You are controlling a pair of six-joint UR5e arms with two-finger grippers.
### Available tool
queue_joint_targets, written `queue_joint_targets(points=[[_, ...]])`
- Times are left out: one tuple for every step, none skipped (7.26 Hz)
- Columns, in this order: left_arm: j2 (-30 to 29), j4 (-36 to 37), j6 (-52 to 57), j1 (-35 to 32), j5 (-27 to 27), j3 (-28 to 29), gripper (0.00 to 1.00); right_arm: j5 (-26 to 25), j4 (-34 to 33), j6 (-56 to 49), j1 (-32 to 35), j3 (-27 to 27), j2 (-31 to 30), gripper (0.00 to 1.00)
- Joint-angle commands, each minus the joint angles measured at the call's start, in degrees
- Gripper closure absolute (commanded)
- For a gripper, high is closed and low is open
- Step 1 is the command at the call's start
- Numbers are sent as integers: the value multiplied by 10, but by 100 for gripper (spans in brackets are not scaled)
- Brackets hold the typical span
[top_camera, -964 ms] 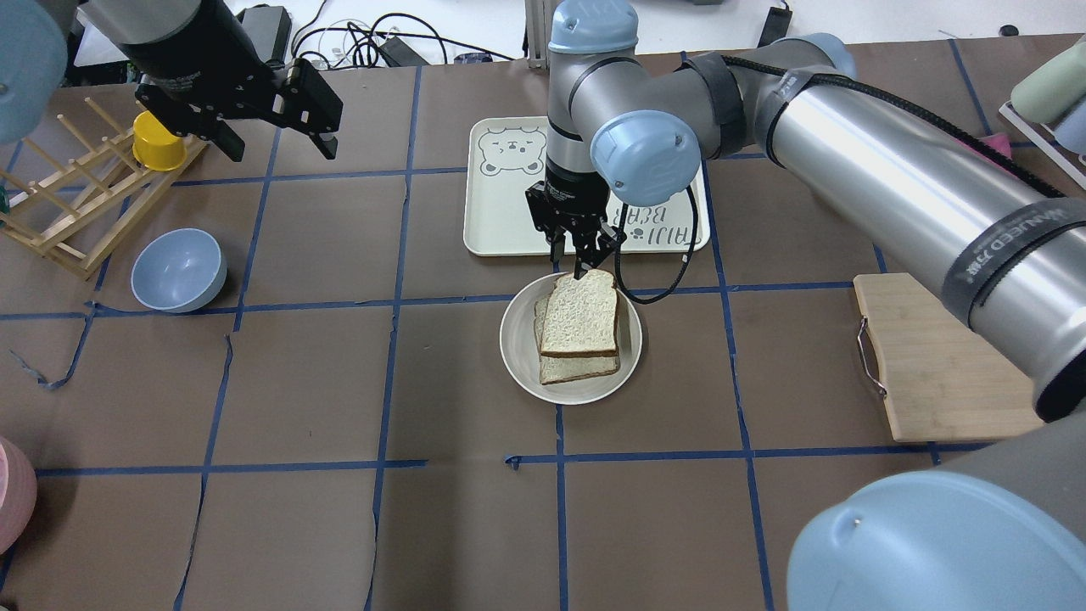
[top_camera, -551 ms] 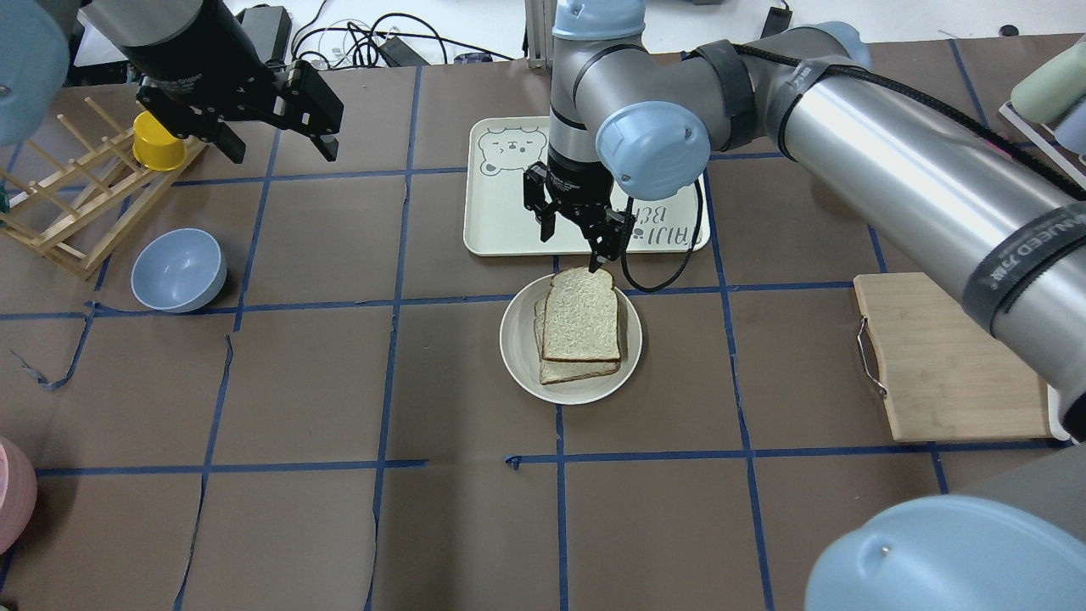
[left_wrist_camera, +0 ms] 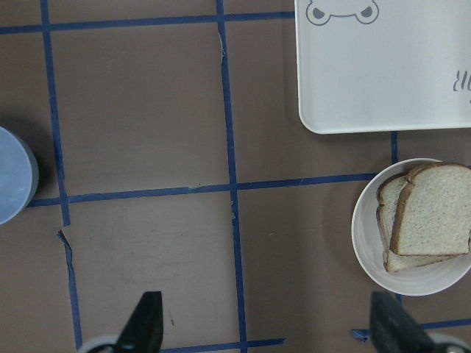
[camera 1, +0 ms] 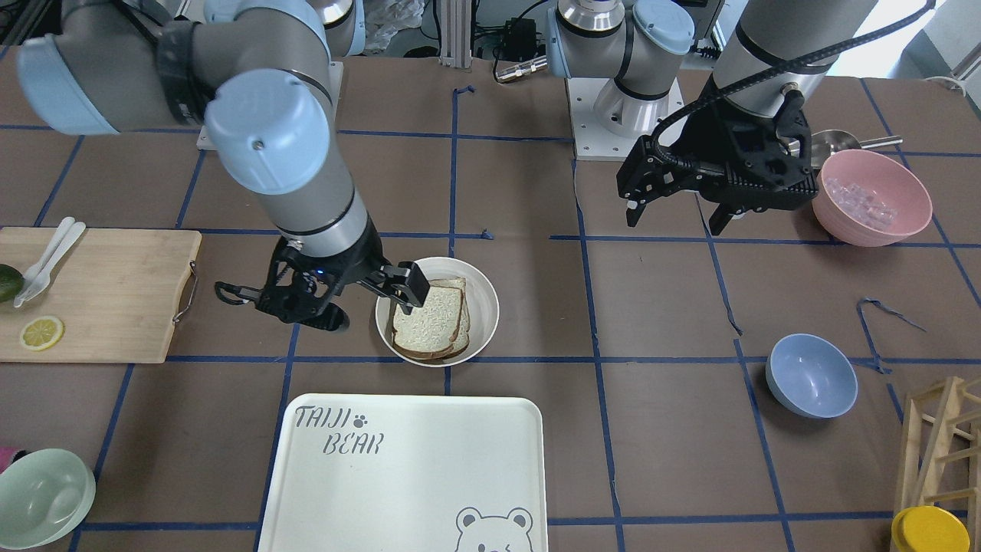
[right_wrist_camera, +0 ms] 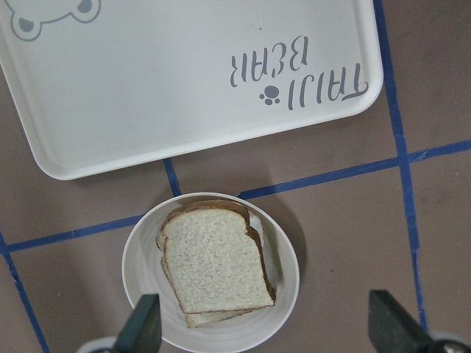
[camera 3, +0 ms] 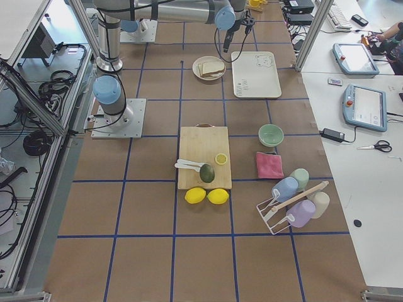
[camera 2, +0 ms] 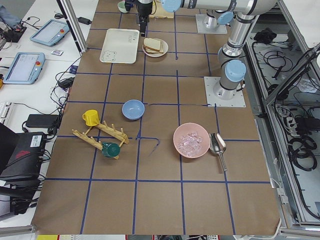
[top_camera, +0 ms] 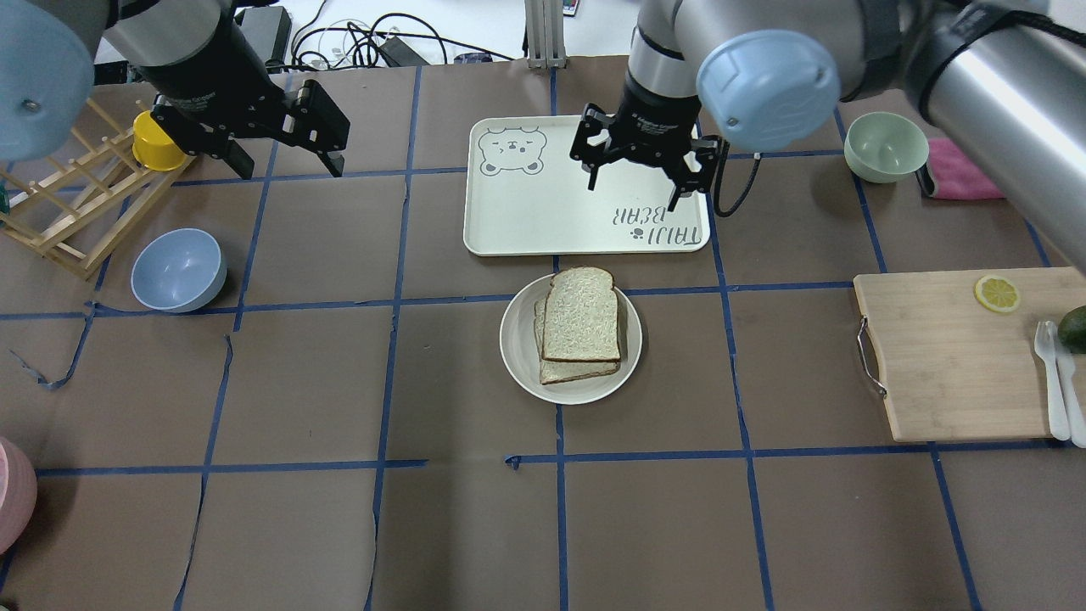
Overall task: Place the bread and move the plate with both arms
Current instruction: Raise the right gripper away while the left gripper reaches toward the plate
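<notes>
The bread (top_camera: 581,316), with a dark crust and rounded top, lies flat on a second slice on the round cream plate (top_camera: 519,339) at mid-table. It also shows in the front view (camera 1: 425,326) and the right wrist view (right_wrist_camera: 213,265). My right gripper (top_camera: 636,174) is open and empty, raised high near the plate's far edge; the front view shows it (camera 1: 372,303) beside the plate (camera 1: 483,307). My left gripper (top_camera: 287,161) is open and empty, high over the table's far left, well apart from the plate (left_wrist_camera: 368,220).
The white bear-print tray (top_camera: 517,212) lies just beyond the plate. A blue bowl (top_camera: 178,270) and a wooden rack with a yellow cup (top_camera: 157,140) stand at the left. A cutting board (top_camera: 942,356) and a green bowl (top_camera: 885,146) are at the right.
My right gripper let go of the bread's far edge, opened wide and rose away from the plate. The bread now rests flat on the lower slice. The left gripper shifted slightly.
</notes>
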Motion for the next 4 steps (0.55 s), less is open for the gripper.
queue_joint_targets(points=[[-33,46,-65,-18,-55,-41,0,-55,42,-154,-45,8,-39,0],[-53,107,-82,-52,-69,-87,0,-55,74,-154,-53,8,-55,0],[-77,187,-129,-75,-68,-135,0,-65,94,-155,-60,8,-65,0],[-96,255,-143,-90,-67,-181,0,-66,108,-151,-65,9,-70,0]])
